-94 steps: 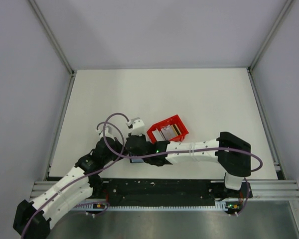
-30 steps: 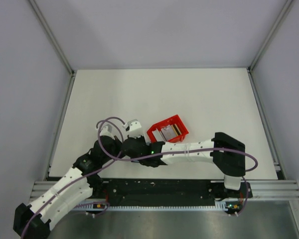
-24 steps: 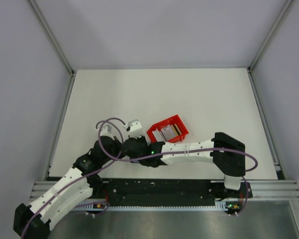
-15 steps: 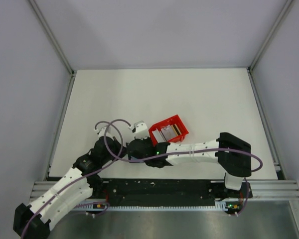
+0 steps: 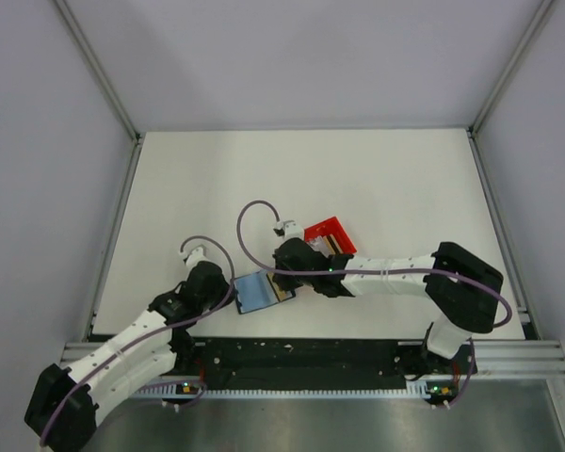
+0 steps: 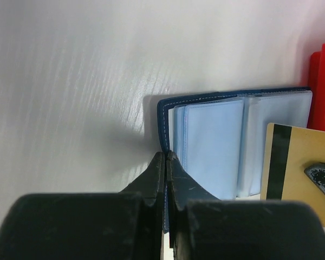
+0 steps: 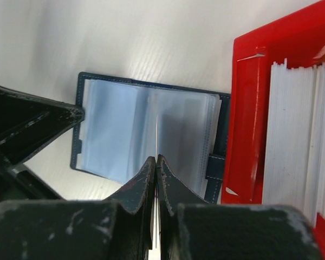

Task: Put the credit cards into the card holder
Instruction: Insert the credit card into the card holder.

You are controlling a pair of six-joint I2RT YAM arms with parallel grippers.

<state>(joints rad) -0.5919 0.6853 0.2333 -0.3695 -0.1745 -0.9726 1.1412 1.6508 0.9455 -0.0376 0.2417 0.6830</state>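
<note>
Card holder (image 6: 216, 141) lies open flat on the table (image 5: 358, 179), light-blue pockets facing up, just beside the red bin (image 7: 249, 108) and between the two arms. Left gripper (image 6: 166, 162) is clenched on the outer edge of the navy cover on its own side. Judgement: this pins the holder open and stops it sliding or folding while a card is pushed in. Right gripper (image 7: 156, 162) is clamped on one tan card (image 6: 292, 168) with a black stripe. From its own wrist view the card shows only as a thin edge-on line over the middle fold, so it is held upright, long edge toward the pockets. From the left wrist view the same card hangs over the half of the holder nearer the bin. I cannot tell whether its lower edge touches the plastic, and no part of it looks to be inside a pocket yet. A stack of white cards (image 7: 295, 130) stands on edge in the bin, untouched. Step in hand, as I read it: lining the card up with a pocket mouth for insertion, with most of the task left. Next move calls for tilting the card toward the pocket opening and sliding it in shallow. Risk: the thin pocket film buckles, or the card catches the fold and drags the holder against the left grip.
</note>
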